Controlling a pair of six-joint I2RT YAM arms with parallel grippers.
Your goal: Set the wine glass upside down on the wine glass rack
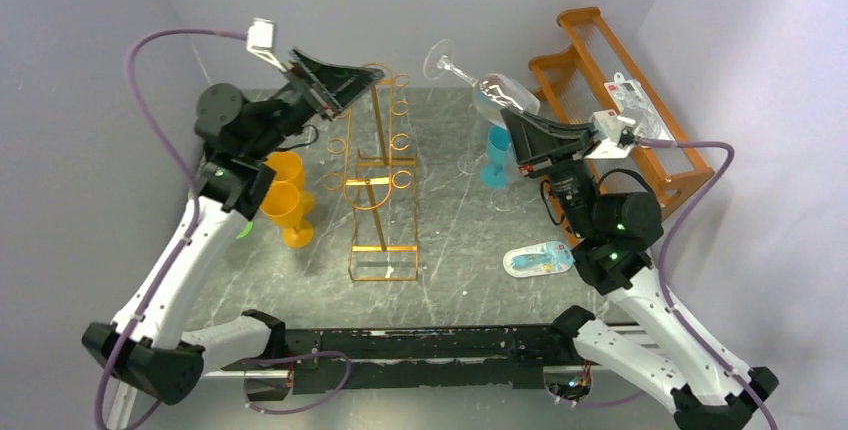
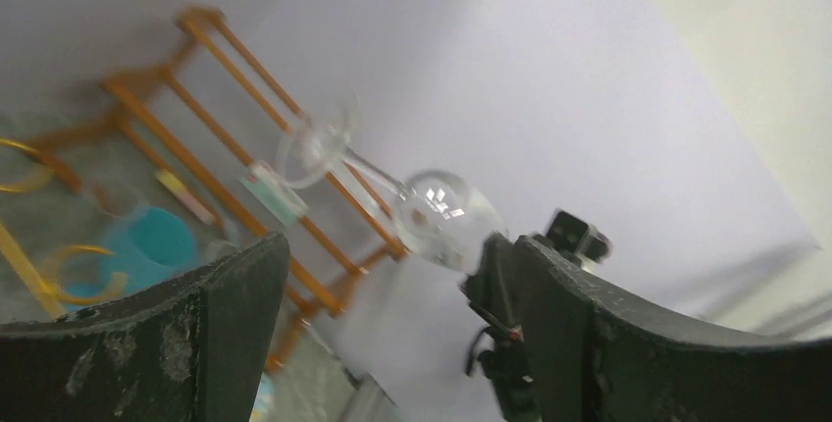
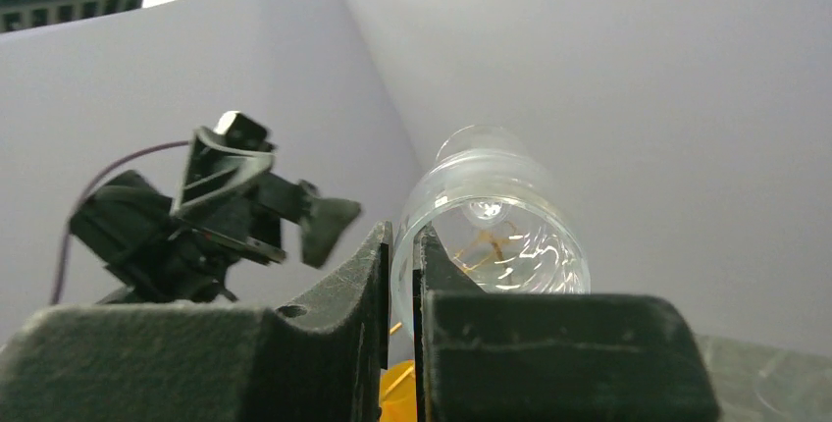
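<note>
The clear wine glass (image 1: 500, 93) hangs tilted in the air at the back right, its foot pointing up and to the left. My right gripper (image 1: 512, 128) is shut on the bowl's rim, one finger inside and one outside; the right wrist view shows the wine glass (image 3: 500, 231) pinched in the right gripper (image 3: 402, 240). The golden wire wine glass rack (image 1: 378, 155) stands on the table at mid left. My left gripper (image 1: 370, 77) hovers open by the rack's top, empty. In the left wrist view the left gripper (image 2: 397, 250) faces the wine glass (image 2: 442, 211) from a distance.
Two orange goblets (image 1: 285, 200) stand left of the rack. A blue goblet (image 1: 495, 157) stands below the held glass. The orange stepped shelf (image 1: 620, 90) lines the right wall with a packet (image 1: 640, 110) on it. A blister pack (image 1: 540, 260) lies on the table (image 1: 450, 240).
</note>
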